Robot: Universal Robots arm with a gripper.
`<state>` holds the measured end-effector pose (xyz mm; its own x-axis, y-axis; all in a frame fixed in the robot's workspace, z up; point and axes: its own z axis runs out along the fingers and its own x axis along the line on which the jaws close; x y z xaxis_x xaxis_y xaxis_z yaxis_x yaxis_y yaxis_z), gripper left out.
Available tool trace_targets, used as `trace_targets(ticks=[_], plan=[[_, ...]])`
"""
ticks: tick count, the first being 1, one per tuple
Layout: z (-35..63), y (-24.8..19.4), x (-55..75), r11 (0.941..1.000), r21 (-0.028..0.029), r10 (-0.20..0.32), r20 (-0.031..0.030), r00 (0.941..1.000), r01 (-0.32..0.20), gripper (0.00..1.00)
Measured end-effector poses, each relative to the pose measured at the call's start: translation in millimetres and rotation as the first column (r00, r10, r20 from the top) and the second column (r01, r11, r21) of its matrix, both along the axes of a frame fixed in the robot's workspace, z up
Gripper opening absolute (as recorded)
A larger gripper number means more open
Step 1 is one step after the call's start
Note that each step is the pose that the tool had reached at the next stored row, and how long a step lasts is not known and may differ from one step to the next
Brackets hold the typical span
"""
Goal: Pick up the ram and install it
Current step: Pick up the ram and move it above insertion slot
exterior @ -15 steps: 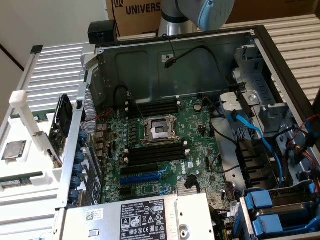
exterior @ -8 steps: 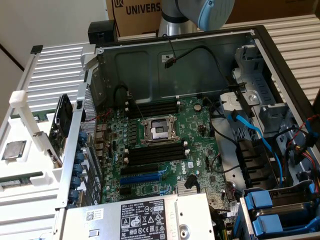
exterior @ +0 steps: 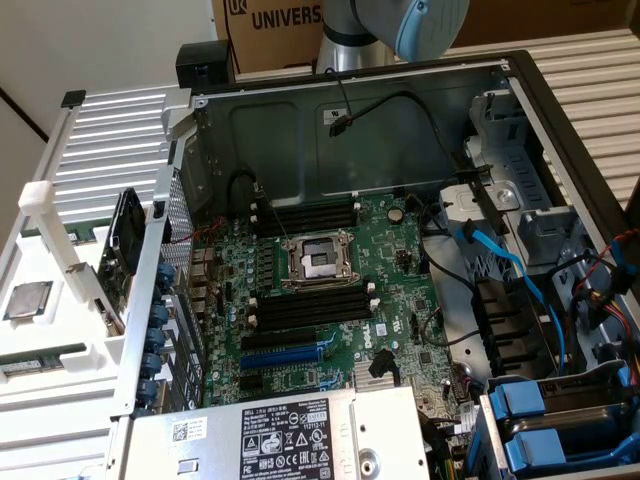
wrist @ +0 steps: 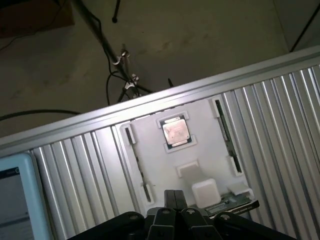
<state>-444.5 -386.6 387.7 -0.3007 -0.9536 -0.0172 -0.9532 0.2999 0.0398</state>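
Right, early days here. The gripper (wrist: 175, 193) hangs above the bench with its black fingers (wrist: 169, 200) pressed flat together and nothing between them, so no pick has happened yet.

Just beside those fingers, on the wrist view, lies what I take to be an expansion card. It's a green circuit board with a black part and a metal bracket, seen mostly edge-on, sitting at the near end of a matte white plastic holder tray (wrist: 150, 130). That tray rests on a ribbed, brushed-aluminium bench top (wrist: 280, 125) and has a square silver processor chip (wrist: 176, 132) nested in its middle, with the ram sticks in narrow dark recesses down either side.

Over in the open dark-metal computer case (exterior: 400, 130), the large green motherboard (exterior: 400, 270) lies flat and glossy. Its long black memory slots (exterior: 305, 305), with white end clips, flank the bare steel socket. I see no green stick standing in any of them, so by my reckoning the install hasn't begun either. The grey robot arm with the pale blue cap (exterior: 420, 25) looms behind the case's back wall.

So both the lifting and the seating are left to do.
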Motion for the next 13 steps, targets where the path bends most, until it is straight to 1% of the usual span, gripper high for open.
trace_targets(ticks=[1, 4, 8, 13], plan=[[0.0, 0.3, -0.2, 1.0, 0.0001, 0.007, 0.0001, 1.0, -0.007, 0.11], [-0.1, 0.4, -0.3, 0.9988, 0.0002, 0.05, 0.0004, 0.9988, -0.05, 0.11], [-0.1, 0.4, -0.3, 0.9934, 0.0002, 0.114, 0.0003, 0.9934, -0.114, 0.11], [-0.2, 0.4, -0.3, 0.9927, 0.0001, 0.12, 0.0003, 0.9927, -0.12, 0.11]])
